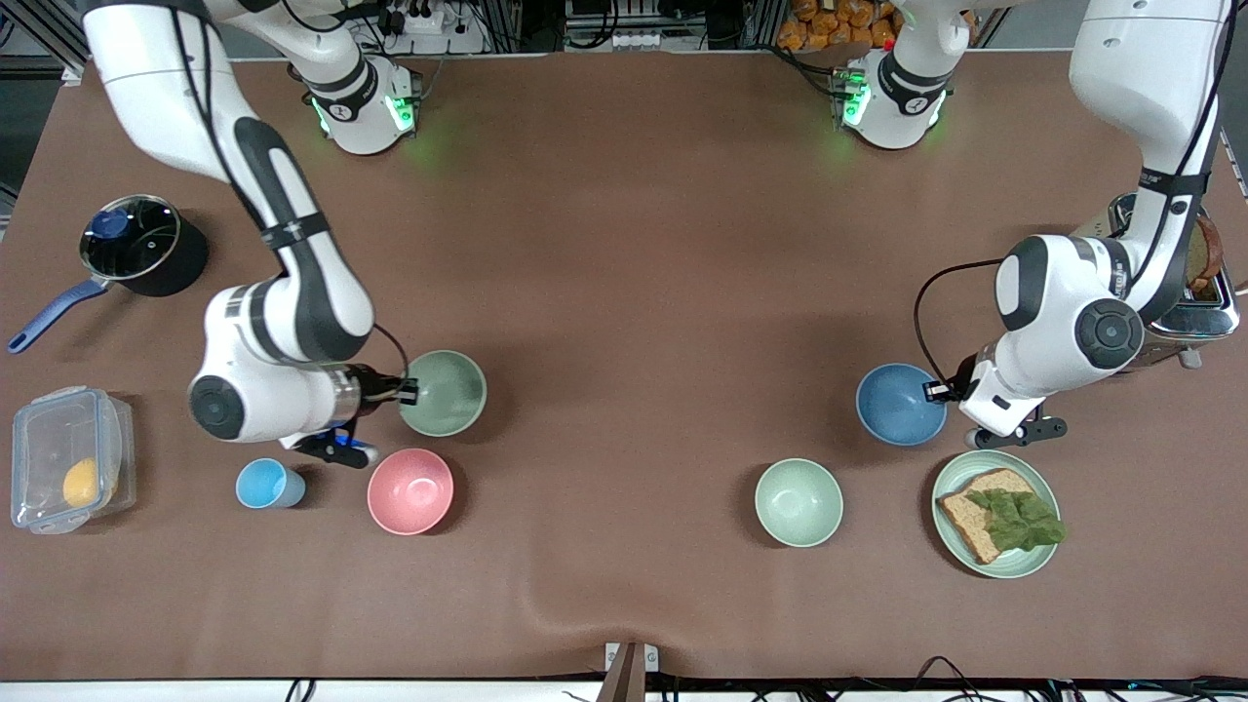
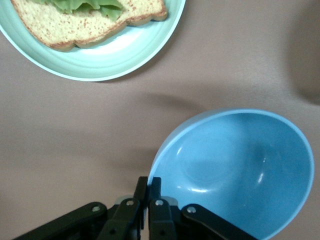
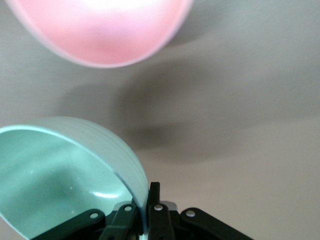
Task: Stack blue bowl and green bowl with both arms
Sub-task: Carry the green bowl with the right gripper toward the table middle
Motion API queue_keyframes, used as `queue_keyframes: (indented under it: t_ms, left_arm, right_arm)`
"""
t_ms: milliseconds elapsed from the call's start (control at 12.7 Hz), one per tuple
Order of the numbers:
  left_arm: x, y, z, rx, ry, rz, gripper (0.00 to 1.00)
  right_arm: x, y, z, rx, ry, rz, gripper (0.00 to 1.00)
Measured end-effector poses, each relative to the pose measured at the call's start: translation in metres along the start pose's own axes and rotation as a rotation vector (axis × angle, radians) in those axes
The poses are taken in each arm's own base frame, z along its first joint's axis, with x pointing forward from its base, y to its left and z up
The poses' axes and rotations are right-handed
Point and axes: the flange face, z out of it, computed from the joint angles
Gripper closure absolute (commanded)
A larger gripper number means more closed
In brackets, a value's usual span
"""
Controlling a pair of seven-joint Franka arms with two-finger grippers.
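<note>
The blue bowl (image 1: 899,403) is toward the left arm's end of the table. My left gripper (image 1: 936,392) is shut on its rim; in the left wrist view the fingers (image 2: 148,186) pinch the rim of the blue bowl (image 2: 240,170). The sage green bowl (image 1: 445,392) is toward the right arm's end. My right gripper (image 1: 408,391) is shut on its rim; in the right wrist view the fingers (image 3: 154,192) clamp the wall of the green bowl (image 3: 60,175). I cannot tell whether either bowl rests on the table or is lifted.
A pink bowl (image 1: 410,490) and a light-blue cup (image 1: 269,484) lie nearer the camera than the green bowl. A mint bowl (image 1: 799,502) and a plate with bread (image 1: 996,513) lie nearer than the blue bowl. A pot (image 1: 136,244), a plastic box (image 1: 68,470) and a toaster (image 1: 1194,292) stand at the table's ends.
</note>
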Motion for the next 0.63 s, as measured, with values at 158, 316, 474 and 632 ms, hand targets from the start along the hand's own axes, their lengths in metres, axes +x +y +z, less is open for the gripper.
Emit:
queue_keyframes:
  t_ms: [158, 316, 474, 632]
  left_arm:
    - [0.002, 0.007, -0.011, -0.001, -0.005, 0.009, 1.00]
    - [0.004, 0.009, -0.018, -0.002, -0.003, 0.013, 1.00]
    - [0.004, 0.012, -0.020, -0.004, 0.000, 0.017, 1.00]
    - [0.004, 0.016, -0.022, -0.007, 0.004, 0.022, 1.00]
  right_arm:
    - [-0.020, -0.048, 0.001, 0.044, 0.019, 0.083, 1.00]
    - [-0.039, -0.093, 0.010, 0.136, 0.034, 0.118, 1.00]
    - [-0.058, -0.135, 0.029, 0.194, 0.071, 0.151, 1.00]
    - [-0.074, -0.169, 0.054, 0.227, 0.127, 0.189, 1.00]
